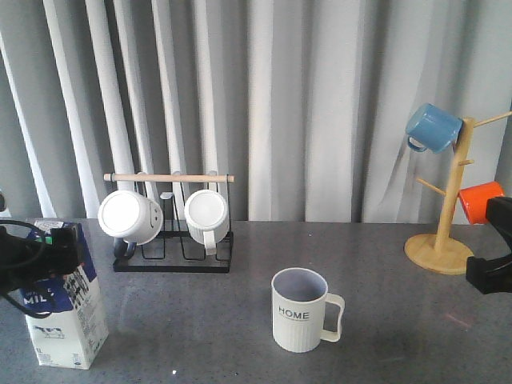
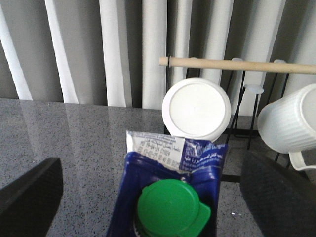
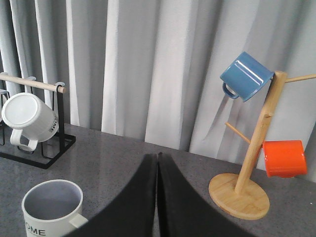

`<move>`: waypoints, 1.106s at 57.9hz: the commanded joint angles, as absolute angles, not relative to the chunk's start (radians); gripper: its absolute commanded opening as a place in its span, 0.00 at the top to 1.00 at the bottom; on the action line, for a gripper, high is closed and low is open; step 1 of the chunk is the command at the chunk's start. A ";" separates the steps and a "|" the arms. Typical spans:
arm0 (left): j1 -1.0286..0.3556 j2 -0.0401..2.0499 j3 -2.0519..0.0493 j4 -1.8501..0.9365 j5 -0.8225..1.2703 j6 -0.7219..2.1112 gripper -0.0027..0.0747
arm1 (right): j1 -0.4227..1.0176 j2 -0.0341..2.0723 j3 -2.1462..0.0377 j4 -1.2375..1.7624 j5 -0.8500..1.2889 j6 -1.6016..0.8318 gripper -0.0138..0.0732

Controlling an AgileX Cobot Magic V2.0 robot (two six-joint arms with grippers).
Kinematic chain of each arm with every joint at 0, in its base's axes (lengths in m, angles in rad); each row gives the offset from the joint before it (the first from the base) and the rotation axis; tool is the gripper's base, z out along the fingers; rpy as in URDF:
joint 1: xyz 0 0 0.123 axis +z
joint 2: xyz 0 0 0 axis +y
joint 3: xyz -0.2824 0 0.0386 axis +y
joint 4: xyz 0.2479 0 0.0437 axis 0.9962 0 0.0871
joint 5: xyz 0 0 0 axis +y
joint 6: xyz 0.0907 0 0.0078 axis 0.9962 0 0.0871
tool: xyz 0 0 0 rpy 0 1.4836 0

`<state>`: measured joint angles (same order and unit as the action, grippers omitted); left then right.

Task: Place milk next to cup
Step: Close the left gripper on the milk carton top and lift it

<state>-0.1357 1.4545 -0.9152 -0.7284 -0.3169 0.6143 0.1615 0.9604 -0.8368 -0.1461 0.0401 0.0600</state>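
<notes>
The milk (image 1: 68,320), a blue-and-white carton with a green cap, stands on the table at the front left. My left gripper (image 1: 56,244) is at its top. In the left wrist view the carton (image 2: 168,168) and its cap sit between the two fingers (image 2: 29,197), which stand wide apart and clear of its sides, so this gripper (image 2: 150,163) is open. The cup (image 1: 300,312), a cream ribbed mug with "HOME" on it, stands in the middle front, handle to the right; it also shows in the right wrist view (image 3: 52,207). My right gripper (image 3: 157,165) is shut and empty, at the right edge of the front view (image 1: 490,264).
A black wire rack (image 1: 172,260) with a wooden bar holds two white mugs (image 1: 130,216) just behind the milk. A wooden mug tree (image 1: 448,240) with a blue mug (image 1: 432,128) and an orange mug (image 1: 480,200) stands at the back right. Curtains hang behind the table.
</notes>
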 commanded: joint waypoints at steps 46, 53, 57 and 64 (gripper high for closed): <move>-0.142 1.513 -0.950 -0.722 -0.446 0.607 0.98 | 0.154 0.950 -0.869 -0.153 -0.028 0.057 0.85; -0.142 1.509 -0.950 -0.722 -0.448 0.607 0.98 | 0.154 0.950 -0.869 -0.153 -0.028 0.057 0.85; -0.142 1.500 -0.950 -0.722 -0.450 0.607 0.98 | 0.154 0.950 -0.869 -0.153 -0.028 0.057 0.85; -0.142 1.459 -0.950 -0.722 -0.448 0.606 0.98 | 0.154 0.950 -0.869 -0.153 -0.028 0.057 0.85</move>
<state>-0.1357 1.5336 -0.9152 -0.7340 -0.3881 0.6131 0.1615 0.9604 -0.8368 -0.1461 0.0401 0.0600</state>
